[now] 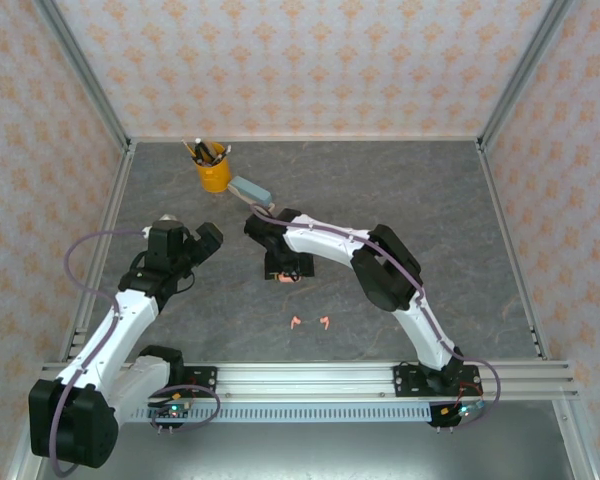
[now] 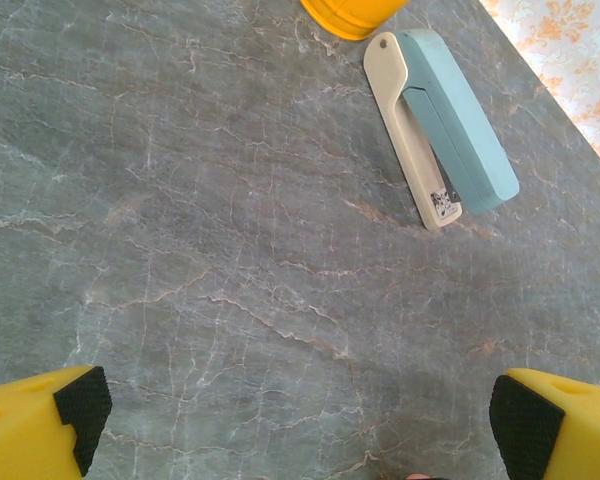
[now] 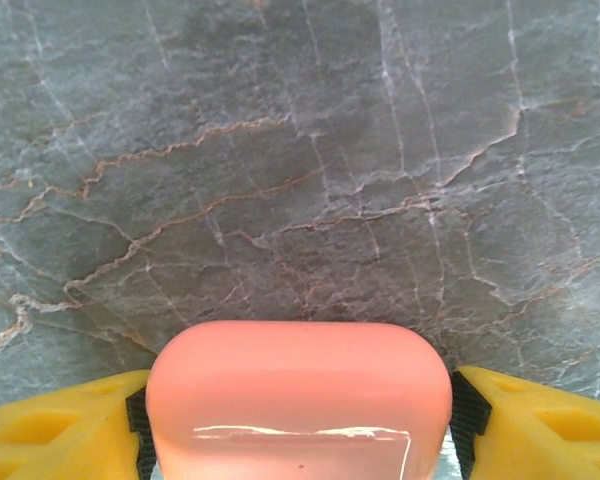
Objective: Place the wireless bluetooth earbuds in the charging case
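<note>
The wireless bluetooth earbuds, a salmon-pink pair, lie loose on the worktop just beside each other. They sit at about 5 o'clock from the right tool and clear of it. That tool hangs low over the worktop. From its wrist camera the pink charging case sits squarely between the yellow fingers, with a black pad tight on each flank, so by the look of it the case is gripped. I cannot tell whether the lid is up or down.

Over at 9 o'clock the left tool hangs with its jaws spread wide and nothing in them. Its camera looks down on bare stone, with a blue stapler at 1 o'clock and the yellow cup beyond it.

What counts here, I'd say, is a steady case:
- Keep it level and pinned, with the sockets facing up.
- Bring the free left tool across to the pair.
- Those buds are tiny and will skate on smooth stone, so come straight down, narrow the jaws first, and pinch the body rather than the stem.
- Lower each bud stem-first and let it go only once it is seated.
</note>
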